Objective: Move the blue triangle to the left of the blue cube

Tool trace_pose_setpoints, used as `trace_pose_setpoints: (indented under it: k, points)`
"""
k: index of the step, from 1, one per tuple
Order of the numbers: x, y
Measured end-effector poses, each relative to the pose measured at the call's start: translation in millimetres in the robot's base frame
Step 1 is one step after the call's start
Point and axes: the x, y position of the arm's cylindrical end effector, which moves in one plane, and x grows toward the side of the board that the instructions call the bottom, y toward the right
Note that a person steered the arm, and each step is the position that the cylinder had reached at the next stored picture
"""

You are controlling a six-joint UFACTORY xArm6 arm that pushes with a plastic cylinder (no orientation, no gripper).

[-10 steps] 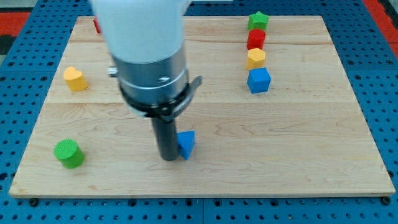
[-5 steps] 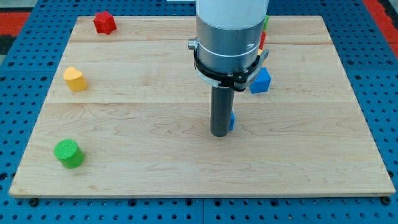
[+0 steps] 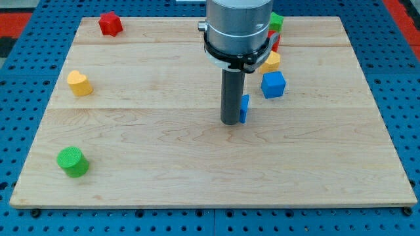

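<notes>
Pushed up-right across the wooden board (image 3: 131,131), blue triangle (image 3: 244,108) touches my tip (image 3: 230,122); no fingers visible.

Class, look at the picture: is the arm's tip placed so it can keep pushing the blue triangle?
Probably yes: my tip sits against the blue triangle on its left, with nothing between them.

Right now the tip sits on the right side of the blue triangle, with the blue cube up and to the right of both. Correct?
Not quite. The camera view shows my tip on the left side of the blue triangle, touching or nearly touching it, not on its right. The rest holds: the blue cube is up and to the right of both.
</notes>
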Motion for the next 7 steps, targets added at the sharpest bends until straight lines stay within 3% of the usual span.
trace_pose_setpoints:
  k: [7]
  points:
    - [-53,0]
